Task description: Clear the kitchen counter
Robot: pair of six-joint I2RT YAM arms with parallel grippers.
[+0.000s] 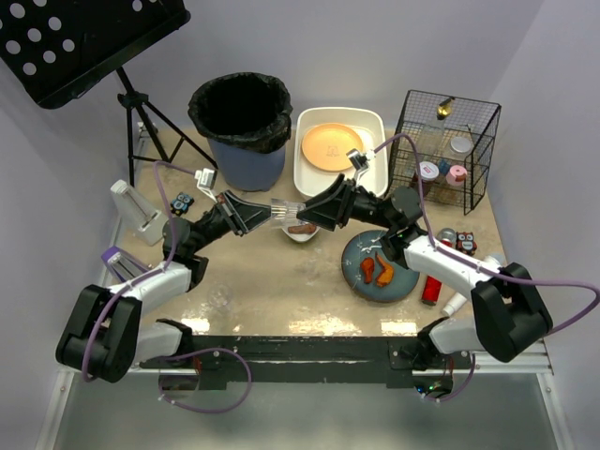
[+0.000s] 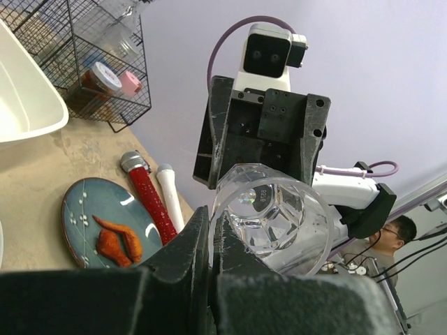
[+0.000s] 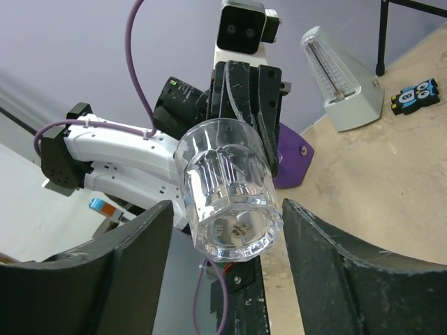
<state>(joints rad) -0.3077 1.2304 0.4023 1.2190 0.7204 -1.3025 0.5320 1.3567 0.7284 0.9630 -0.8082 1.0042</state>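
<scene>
Counter (image 1: pixel 281 291) lies below both raised arms: left gripper (image 1: pixel 255 214) pinches a glass (image 1: pixel 286 213) (held level), right gripper (image 1: pixel 312 216) stands spread around it, over a bowl (image 1: pixel 302 232).

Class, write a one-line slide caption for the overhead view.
Left gripper holds a clear faceted glass tumbler sideways, facing the open right gripper, above the beige mottled kitchen counter.

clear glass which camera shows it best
Right wrist: nearly the whole glass shows, base toward the camera, between the parted fingers of the right gripper. Left wrist looks into its open mouth, the near rim pinched by the left gripper. Top view shows it small, sideways between the two grippers.
</scene>
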